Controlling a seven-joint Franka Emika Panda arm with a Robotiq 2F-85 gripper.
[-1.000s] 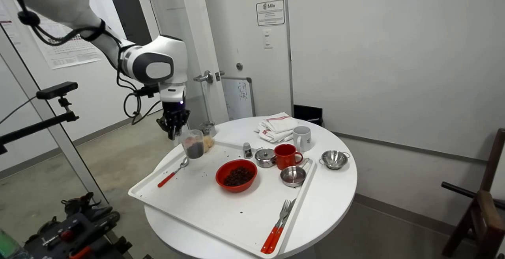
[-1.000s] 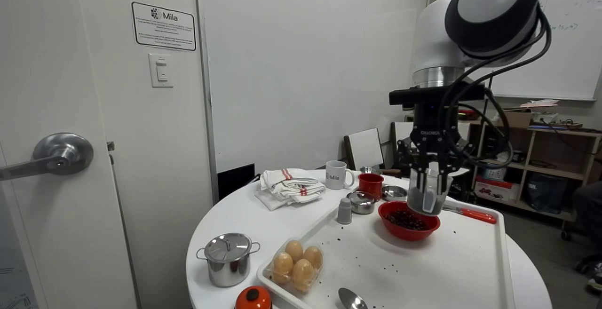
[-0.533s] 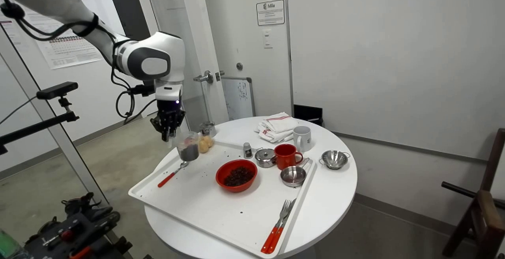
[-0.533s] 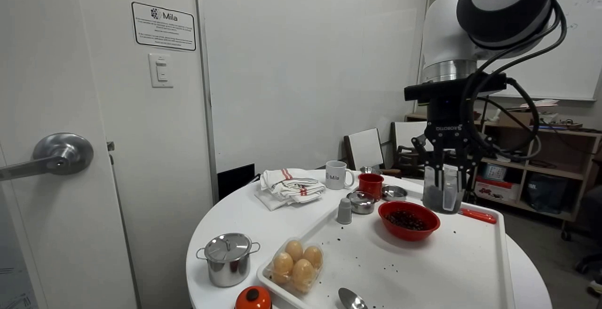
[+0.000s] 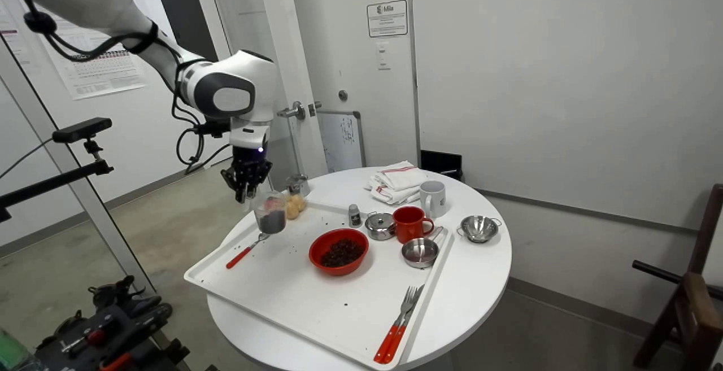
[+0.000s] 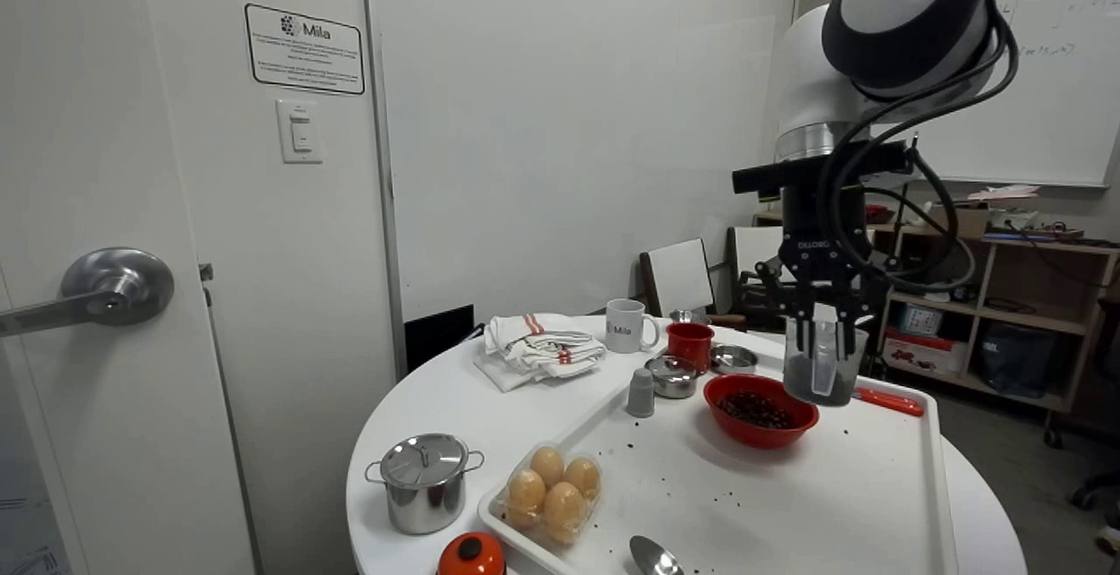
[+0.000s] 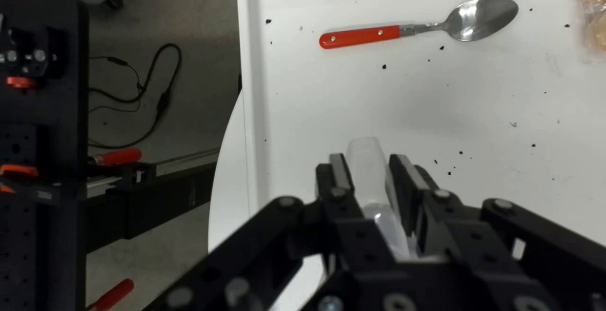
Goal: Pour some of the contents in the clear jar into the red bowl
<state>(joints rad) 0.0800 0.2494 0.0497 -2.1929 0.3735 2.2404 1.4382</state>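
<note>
"What does the hand [image 7: 369,169] hold?"
"The clear jar [image 5: 272,221], by its translucent handle [image 7: 365,157], up above the white tray [image 5: 265,300], dark contents lying low inside."
"And the red bowl [image 6: 759,437]?"
"It stands on the tray, apart from the jar, with dark pieces in it. A red-handled spoon [image 7: 369,35] lies there too."

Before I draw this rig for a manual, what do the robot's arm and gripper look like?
The arm is white and rounded, with dark grey trim, a silver ring near the wrist and black cables. The gripper is black and jointed, with grey-faced fingers and small pale lettering.
</note>
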